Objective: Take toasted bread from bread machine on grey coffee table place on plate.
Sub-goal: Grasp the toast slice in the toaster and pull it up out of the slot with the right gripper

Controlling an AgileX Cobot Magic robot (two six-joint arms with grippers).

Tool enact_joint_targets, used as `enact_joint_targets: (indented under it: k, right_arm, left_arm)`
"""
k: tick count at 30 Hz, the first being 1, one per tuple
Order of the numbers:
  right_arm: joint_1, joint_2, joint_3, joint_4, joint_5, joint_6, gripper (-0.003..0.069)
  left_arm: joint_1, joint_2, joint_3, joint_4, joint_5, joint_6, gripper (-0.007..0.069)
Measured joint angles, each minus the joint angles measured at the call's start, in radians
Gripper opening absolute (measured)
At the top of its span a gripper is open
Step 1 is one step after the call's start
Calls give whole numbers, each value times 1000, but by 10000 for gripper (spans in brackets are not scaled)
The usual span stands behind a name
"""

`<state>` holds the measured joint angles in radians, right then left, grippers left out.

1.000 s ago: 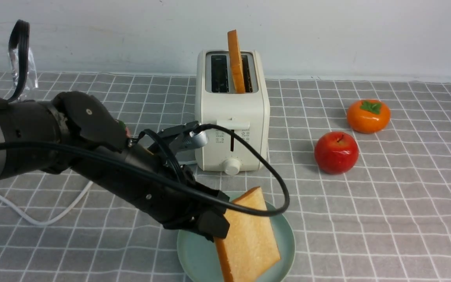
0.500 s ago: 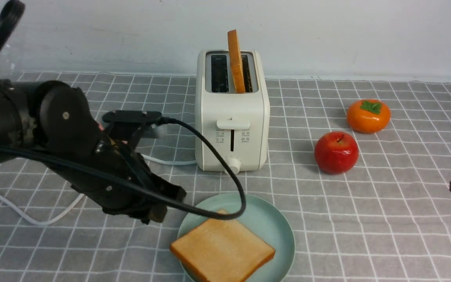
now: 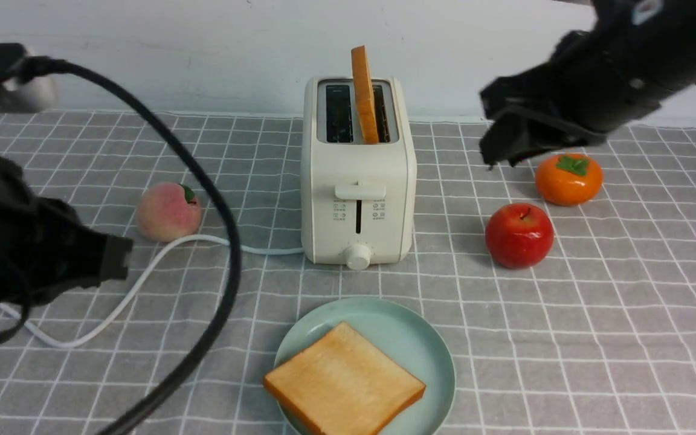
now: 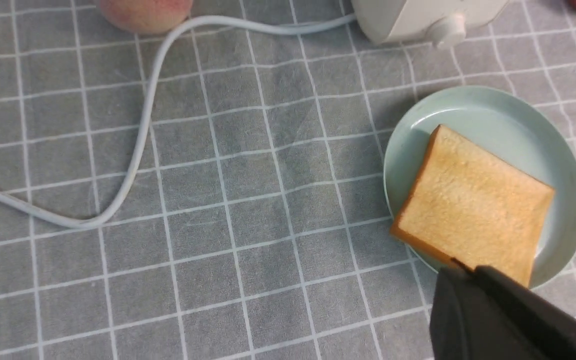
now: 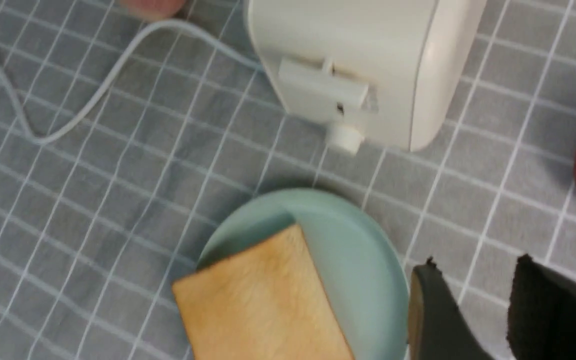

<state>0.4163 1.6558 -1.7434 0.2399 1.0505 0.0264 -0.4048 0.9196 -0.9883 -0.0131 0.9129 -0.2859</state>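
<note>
The cream-white bread machine [image 3: 357,175] stands mid-table on the grey coffee table [image 3: 596,338]. One toasted bread slice [image 3: 364,93] stands upright in its right slot; the left slot looks empty. A second slice [image 3: 344,382] lies flat on the mint-green plate [image 3: 420,344] in front of the toaster, one corner over the rim. My left gripper [image 3: 115,257] is shut and empty, far left of the plate; in the left wrist view its tip [image 4: 463,270] lies just off the slice [image 4: 473,205]. My right gripper [image 3: 499,142] is open and empty, raised to the right of the toaster; it also shows in the right wrist view [image 5: 473,265].
A peach [image 3: 168,211] lies left of the toaster beside the white cord [image 3: 142,278]. A red apple [image 3: 518,234] and an orange persimmon [image 3: 568,178] sit right of the toaster, under my right arm. A white wall runs behind the table.
My left gripper let the slice drop flat onto the plate and pulled back to the left. My right arm came in from the right edge and rose beside the toaster.
</note>
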Motion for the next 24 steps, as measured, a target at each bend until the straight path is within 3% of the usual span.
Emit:
enact_joint_targets:
  k: [4,9,15,18,21,24]
  right_arm:
    - [27,150,-170,-47,-17,31,346]
    - [41,386,-444,-49,-63,38,512]
    - [41,522,-559,-53,-166,39,586]
    - [41,568,-560,-66,-231,39,574]
    - [41,611,-560,-87,-288,43,504]
    - [42,626,-559,-137,-299,46,242]
  left_arm:
    - [0,-121,90,0,1,-26,-14]
    - [0,-313,257,1,-7,-58,-14]
    - [0,-419,331,1,10,-103,-14]
    - [0,-445,333,2,23,-125,-14]
    - [0,-465,333,2,37,-137,-14]
    - [0,-471,333,2,53,-140,-14]
